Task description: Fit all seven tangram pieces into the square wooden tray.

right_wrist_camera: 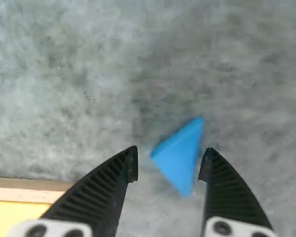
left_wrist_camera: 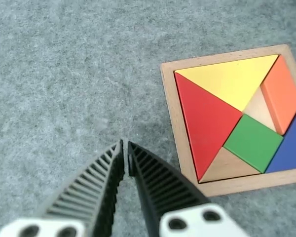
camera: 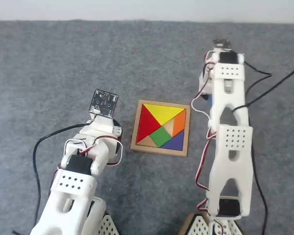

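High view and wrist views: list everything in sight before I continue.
grey mat: 1, covers the table
wooden tray: 1, pale wood, between the arms
red triangle: 1, large, in the tray
yellow triangle: 1, large, in the tray
green square: 1, in the tray
orange parallelogram: 1, in the tray
dark blue triangle: 1, in a tray corner
wood-coloured patches: 2, triangular, in the tray; piece or bare floor, cannot tell
light blue triangle: 1, small, outside the tray
left gripper: 1, black, shut, beside the tray
right gripper: 1, black, open, astride the light blue triangle
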Controlling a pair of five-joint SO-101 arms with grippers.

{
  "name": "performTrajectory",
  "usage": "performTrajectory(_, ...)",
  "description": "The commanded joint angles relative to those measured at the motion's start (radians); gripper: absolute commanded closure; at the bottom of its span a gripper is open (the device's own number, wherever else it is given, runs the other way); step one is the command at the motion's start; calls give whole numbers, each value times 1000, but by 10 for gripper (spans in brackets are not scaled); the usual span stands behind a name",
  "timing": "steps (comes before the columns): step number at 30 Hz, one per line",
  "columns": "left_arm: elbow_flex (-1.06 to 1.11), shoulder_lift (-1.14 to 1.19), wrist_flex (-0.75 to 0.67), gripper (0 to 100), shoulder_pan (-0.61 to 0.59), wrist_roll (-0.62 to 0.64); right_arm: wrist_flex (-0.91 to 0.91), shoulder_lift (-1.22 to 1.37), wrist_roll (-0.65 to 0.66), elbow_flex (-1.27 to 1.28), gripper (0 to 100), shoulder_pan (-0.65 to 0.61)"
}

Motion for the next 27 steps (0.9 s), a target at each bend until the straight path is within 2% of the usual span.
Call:
performTrajectory(1, -22, -28, -21, 988, -8, 0, -18, 1, -17, -57, 775, -33)
performTrajectory(10, -22, -28, -21, 988, -8, 0, -27, 16, -9, -57, 777, -27)
performTrajectory(16, -22, -28, -21, 988, -8, 0, -58, 39, 37, -57, 868, -2)
performTrajectory(27, -22, -28, -21, 988, -8, 0, 18, 41, 40, -120, 876, 5)
